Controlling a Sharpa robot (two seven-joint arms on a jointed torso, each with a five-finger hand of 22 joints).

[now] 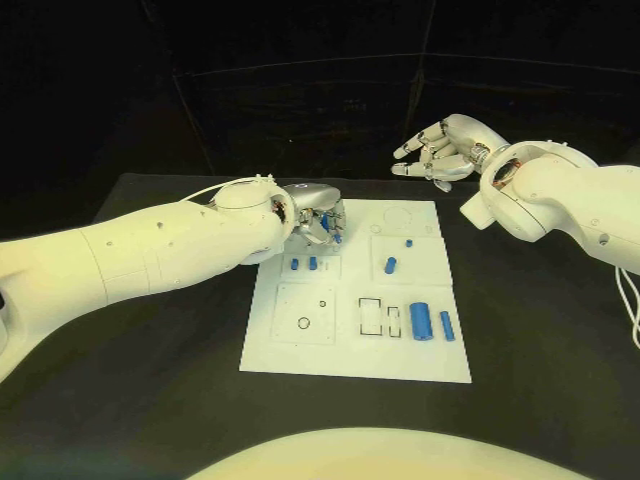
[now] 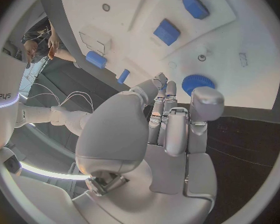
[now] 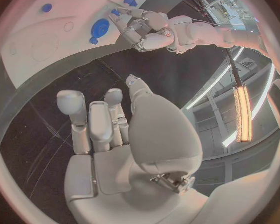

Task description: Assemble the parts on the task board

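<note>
left hand [image 1: 314, 213], fingers curled, holding the round blue part, over task board [image 1: 356, 345] upper left; right hand [image 1: 438, 150], fingers loosely spread, empty, upper right.

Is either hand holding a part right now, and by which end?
One part is held. The left hand holds the round blue part with fingers curled over the task board; the right hand is off the board.
</note>
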